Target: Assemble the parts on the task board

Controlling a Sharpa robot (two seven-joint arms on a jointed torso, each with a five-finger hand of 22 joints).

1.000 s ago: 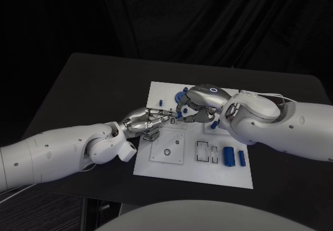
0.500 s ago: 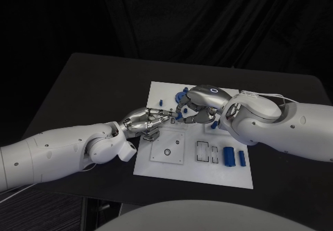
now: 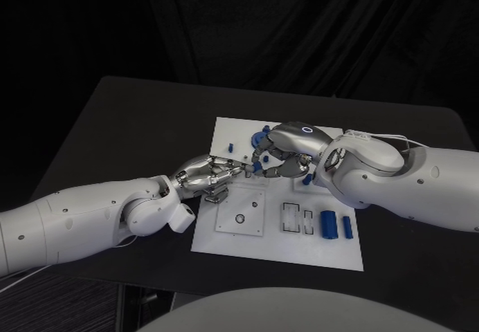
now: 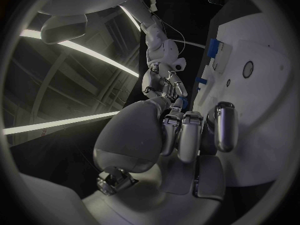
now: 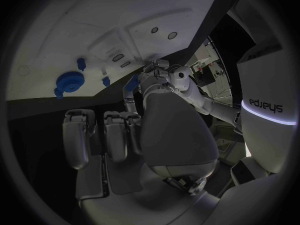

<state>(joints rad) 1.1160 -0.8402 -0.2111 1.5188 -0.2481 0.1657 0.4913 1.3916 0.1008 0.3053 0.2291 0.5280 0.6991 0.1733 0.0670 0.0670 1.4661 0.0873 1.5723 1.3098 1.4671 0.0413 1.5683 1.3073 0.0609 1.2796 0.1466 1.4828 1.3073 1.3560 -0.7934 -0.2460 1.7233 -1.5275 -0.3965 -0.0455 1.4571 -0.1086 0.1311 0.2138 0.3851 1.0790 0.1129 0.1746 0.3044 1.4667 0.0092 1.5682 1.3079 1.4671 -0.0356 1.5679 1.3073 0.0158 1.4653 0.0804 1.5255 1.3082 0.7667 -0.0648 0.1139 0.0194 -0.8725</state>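
Task board (image 3: 250, 238) centred, black table (image 3: 130, 124) surrounding.

Head view: high, looking down on the table (image 3: 130, 117) and board (image 3: 289, 238). Wrist views: close behind each robot hand, facing the other robot hand; all share the board.

Black table (image 3: 130, 131) fills mid-frame in the head view, angled, far edge running upper left to upper right. Behind it, dark curtain (image 3: 300, 41) in vertical folds across the top. Lower left corner: dark ribbed floor (image 3: 60, 304). Left wrist view: long bright light strips (image 4: 75, 50) overhead, crossing on a dark ceiling.
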